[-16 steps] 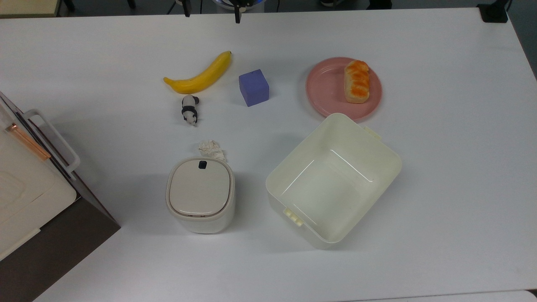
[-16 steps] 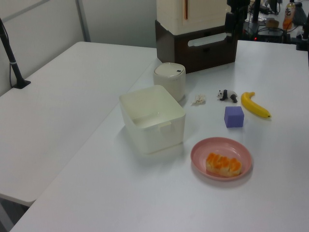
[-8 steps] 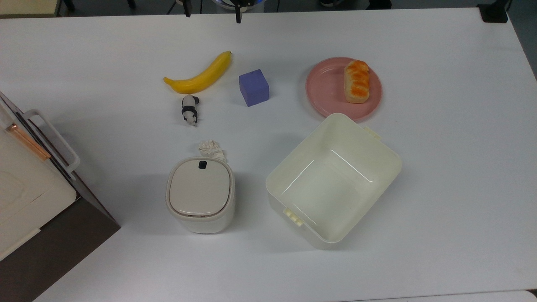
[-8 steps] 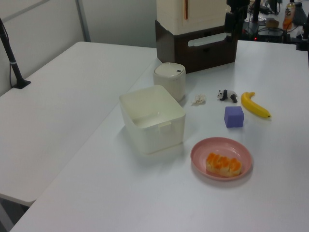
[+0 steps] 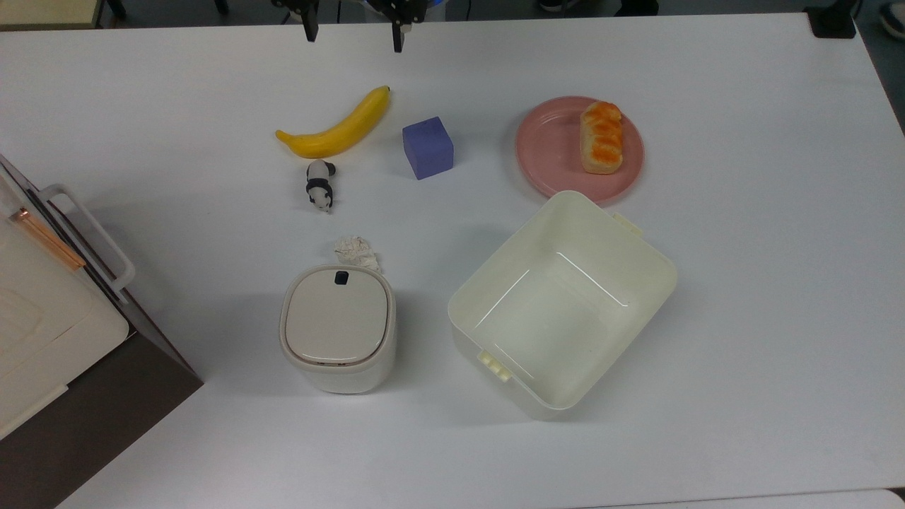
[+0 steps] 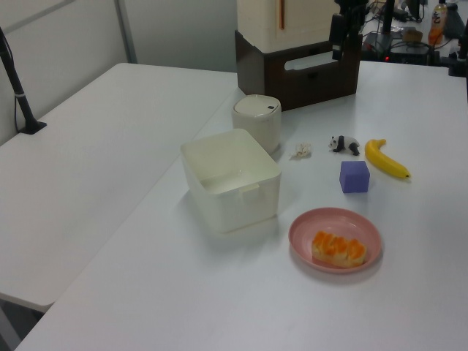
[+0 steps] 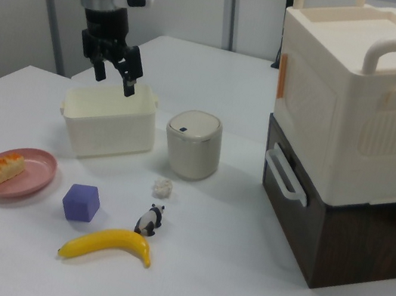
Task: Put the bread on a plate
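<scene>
White worktop [image 5: 742,297] carries the plate [image 5: 548,152], just beside the cream tub [image 5: 565,304]; the bread [image 5: 601,138] already lies on it, so the task looks done. Pincer [image 7: 115,76] hangs open, empty, well apart from the tub.

bread [image 5: 601,138]: glossy orange-brown ridged top w/ pale cream sides. plate [image 5: 548,152]: plain pink. banana [image 5: 338,127]: yellow, darker at the tips. cube [image 5: 427,147]: purple, no pattern. panda figure [image 5: 319,184]: black & white patches. tub [image 5: 562,300]: cream all over. lidded bin [image 5: 338,326]: off-white w/ small dark button on lid. crumpled scrap [image 5: 355,249]: whitish. tabletop [image 5: 742,247]: white. box at top view's left [image 7: 361,92]: cream over dark brown base, copper-orange strip. fingers [image 7: 130,75]: black; arm white & black.
</scene>
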